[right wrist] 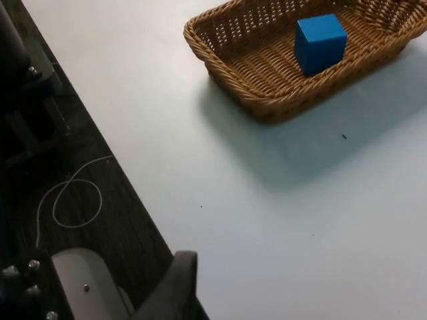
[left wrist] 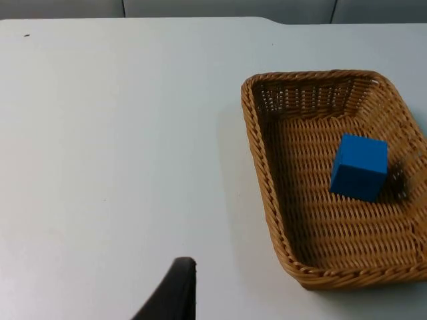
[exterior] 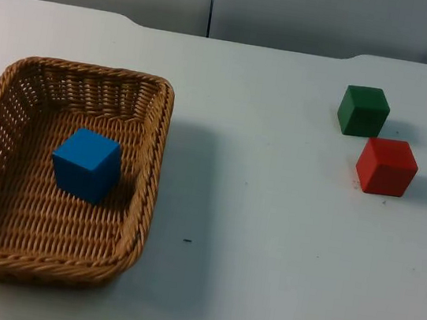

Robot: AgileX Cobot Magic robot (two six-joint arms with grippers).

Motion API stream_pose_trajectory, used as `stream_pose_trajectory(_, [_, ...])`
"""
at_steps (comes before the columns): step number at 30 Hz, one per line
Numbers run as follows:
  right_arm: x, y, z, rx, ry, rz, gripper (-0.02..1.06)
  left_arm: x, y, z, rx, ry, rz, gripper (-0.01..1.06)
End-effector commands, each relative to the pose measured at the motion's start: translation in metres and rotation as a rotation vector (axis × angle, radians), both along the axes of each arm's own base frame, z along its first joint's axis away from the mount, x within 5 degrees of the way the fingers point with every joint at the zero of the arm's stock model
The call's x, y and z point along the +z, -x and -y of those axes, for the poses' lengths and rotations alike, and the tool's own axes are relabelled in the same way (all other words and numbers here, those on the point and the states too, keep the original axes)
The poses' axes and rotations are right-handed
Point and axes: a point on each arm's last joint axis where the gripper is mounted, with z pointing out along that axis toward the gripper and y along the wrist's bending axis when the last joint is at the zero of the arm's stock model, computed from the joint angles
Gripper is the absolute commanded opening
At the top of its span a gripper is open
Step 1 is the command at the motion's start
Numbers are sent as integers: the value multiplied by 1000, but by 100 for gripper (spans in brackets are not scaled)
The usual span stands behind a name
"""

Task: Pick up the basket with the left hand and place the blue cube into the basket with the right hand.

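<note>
The left hand (left wrist: 175, 293) hangs above bare white counter (left wrist: 100, 167), with one black fingertip in its wrist view; whether it is released or clenched cannot be told. The right hand (right wrist: 175, 283) hangs over the counter's near edge, dark floor beside it, and its state cannot be told either. Neither hand touches anything.

Nearest in the top view is the wicker basket (exterior: 150, 159), resting flat on the counter on the left arm's side, its long axis running from the near edge toward the partition wall. The blue cube (exterior: 86, 164) sits inside it, on the woven floor about midway along, turned slightly off square to the walls. So the placing looks already done, and the basket has been set down, not held.

From the left hand the basket lies off to one side and apart, with its long wall facing the hand. The left arm is judged the nearer one for any further grasp of the rim.

Farther back, well apart on the right arm's side, stand the red cube (exterior: 387, 166) and then the green cube (exterior: 363, 111), close together.
</note>
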Motion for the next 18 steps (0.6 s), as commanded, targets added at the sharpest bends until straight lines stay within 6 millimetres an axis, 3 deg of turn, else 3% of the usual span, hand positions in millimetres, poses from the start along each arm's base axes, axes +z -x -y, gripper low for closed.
stream_pose_trajectory(1, [0, 0, 1, 21, 13, 30, 101, -1, 0, 0, 1, 8, 1, 105])
stream_pose_trajectory(9, [1, 5, 3, 65, -10, 46, 101, -1, 0, 0, 1, 8, 1, 105])
stream_pose_trajectory(18, [9, 28, 38, 57, -228, 170, 101, -1, 0, 0, 1, 8, 1, 105])
